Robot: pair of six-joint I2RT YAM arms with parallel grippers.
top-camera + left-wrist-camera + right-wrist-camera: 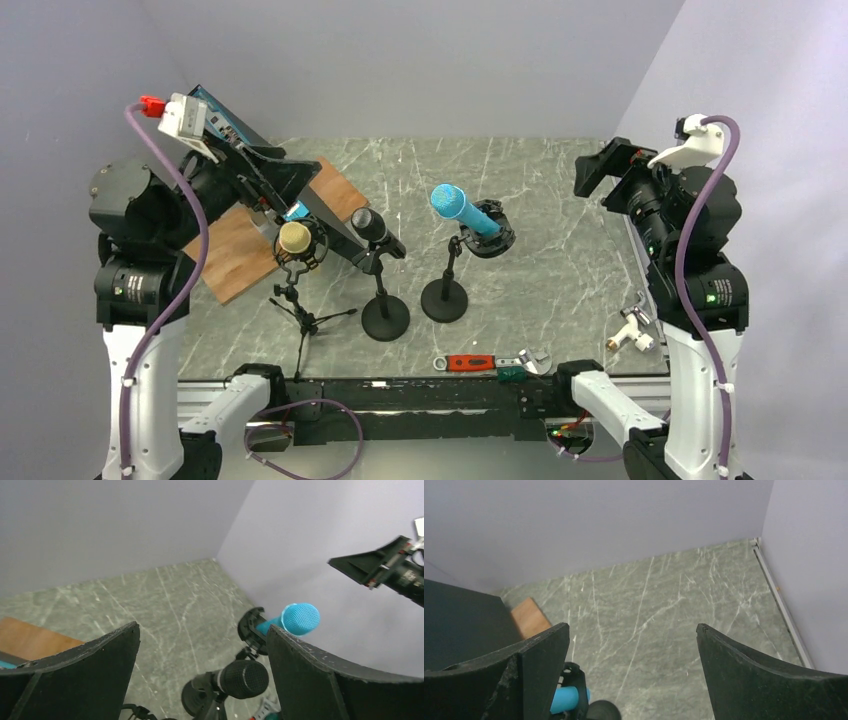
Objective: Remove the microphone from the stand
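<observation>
Marble table [560, 260] carries wooden board [232, 258], tripod [303, 322], two round-based stands [385, 321] [445, 301], wrench [466, 362], white fitting [632, 331]

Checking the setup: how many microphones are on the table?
3: a gold microphone on the tripod at left, a black microphone on the middle stand, a blue microphone on the right stand. None seem hidden.

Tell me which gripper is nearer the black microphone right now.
Left. The left gripper hovers open above the black microphone, slightly to its left. The right gripper is raised at the table's far right edge, beyond the blue microphone.
</observation>
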